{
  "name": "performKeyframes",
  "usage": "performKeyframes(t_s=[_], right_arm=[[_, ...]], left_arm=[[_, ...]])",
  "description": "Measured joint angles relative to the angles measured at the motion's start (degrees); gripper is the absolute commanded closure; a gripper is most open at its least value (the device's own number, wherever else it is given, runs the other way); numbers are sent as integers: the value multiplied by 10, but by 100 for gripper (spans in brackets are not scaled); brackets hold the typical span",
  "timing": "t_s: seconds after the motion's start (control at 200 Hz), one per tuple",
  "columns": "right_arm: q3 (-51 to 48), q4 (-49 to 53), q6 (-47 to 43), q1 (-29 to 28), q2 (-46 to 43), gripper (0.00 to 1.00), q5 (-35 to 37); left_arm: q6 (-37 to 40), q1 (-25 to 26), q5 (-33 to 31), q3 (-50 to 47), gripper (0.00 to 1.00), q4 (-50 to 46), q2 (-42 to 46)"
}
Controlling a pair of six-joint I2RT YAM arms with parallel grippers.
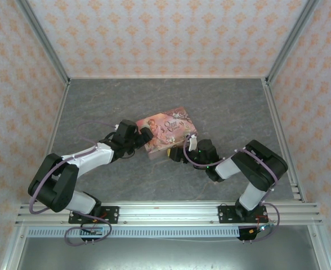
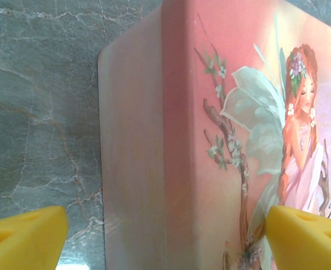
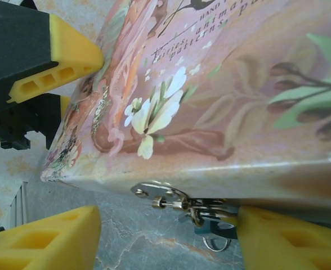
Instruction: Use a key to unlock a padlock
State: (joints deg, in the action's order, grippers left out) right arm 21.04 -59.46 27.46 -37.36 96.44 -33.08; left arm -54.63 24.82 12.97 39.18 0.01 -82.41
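Teal padlock (image 3: 213, 228) hangs from the hasp (image 3: 154, 194) under the pink tin's (image 3: 227, 101) edge, bottom centre of the right wrist view. Right fingers (image 3: 47, 239) stand apart on either side of it, not clamped. Left fingers (image 2: 25, 239) are spread wide, astride the tin's corner. The tin lies mid-frame on the grey desk (image 1: 222, 107).
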Motion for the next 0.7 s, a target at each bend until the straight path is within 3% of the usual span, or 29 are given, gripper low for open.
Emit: performKeyframes(t_s=[0.701], right_arm=[[-1,21,-5,1,-8,60,3]], left_arm=[[0,0,0,1,10,0,-2]])
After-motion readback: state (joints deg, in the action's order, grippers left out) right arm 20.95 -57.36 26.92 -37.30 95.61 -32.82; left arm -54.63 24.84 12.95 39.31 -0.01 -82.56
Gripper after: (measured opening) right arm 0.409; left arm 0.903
